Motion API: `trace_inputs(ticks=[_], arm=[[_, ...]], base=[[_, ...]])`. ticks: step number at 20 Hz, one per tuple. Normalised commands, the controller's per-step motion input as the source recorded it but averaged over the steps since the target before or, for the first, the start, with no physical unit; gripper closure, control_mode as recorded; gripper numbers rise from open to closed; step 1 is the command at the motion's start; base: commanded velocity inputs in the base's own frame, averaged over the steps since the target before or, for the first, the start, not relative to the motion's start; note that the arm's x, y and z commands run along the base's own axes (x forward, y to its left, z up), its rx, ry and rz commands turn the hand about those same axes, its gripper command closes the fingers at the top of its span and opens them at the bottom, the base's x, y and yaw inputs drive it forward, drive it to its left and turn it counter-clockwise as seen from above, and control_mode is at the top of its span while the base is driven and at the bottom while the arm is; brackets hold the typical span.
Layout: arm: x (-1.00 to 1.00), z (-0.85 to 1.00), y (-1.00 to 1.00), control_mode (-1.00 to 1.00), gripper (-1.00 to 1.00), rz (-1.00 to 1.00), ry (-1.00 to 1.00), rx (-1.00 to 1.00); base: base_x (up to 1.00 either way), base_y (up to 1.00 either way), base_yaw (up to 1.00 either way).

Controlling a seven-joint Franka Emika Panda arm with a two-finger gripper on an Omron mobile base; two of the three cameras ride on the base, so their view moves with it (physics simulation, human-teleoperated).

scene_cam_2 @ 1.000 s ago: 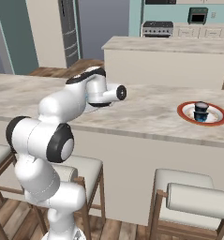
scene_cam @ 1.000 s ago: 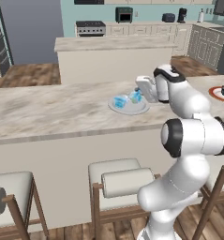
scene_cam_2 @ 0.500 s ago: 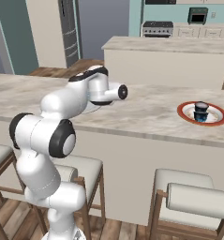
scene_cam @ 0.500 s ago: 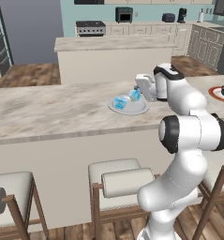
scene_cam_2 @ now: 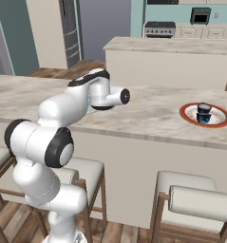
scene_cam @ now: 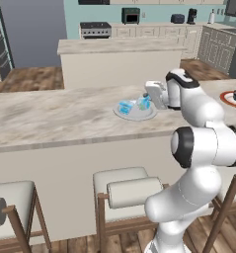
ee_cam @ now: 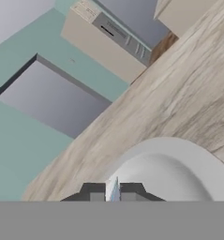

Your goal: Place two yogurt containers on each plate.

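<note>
Over the grey plate point(scene_cam: 134, 113) holding 1 blue yogurt cup point(scene_cam: 133, 105), my hand point(ee_cam: 112, 191) stays pinched narrow on the desk point(scene_cam: 50, 116) side.

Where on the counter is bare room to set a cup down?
Bare counter stretches left of the grey plate, and between arm and red-rimmed plate. The grey plate is crowded: one blue yogurt cup with the gripper holding another beside it.

place: home kitchen | cues: marble island counter point(scene_cam: 50, 116); bar stools point(scene_cam: 127, 190); stove point(scene_cam: 95, 29); microwave point(scene_cam: 131, 15)
</note>
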Motion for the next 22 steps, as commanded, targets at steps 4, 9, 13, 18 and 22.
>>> trace_inputs(ticks=[4,9,13,18,22], arm=[[0.02,-0.37,0.08,-1.0,1.0,0.0,0.0,0.0],[0.07,-0.36,0.02,-1.0,1.0,0.0,-0.02,0.0],[0.0,-0.35,0.01,-1.0,-1.0,0.0,0.0,0.0],[0.0,-0.22,-0.03,-1.0,-1.0,0.0,0.0,0.0],[0.0,-0.17,-0.2,-1.0,-1.0,0.0,0.0,0.0]], base=[[0.0,0.0,0.0],[0.0,0.0,0.0],[0.0,0.0,0.0],[0.0,0.0,0.0],[0.0,0.0,0.0]])
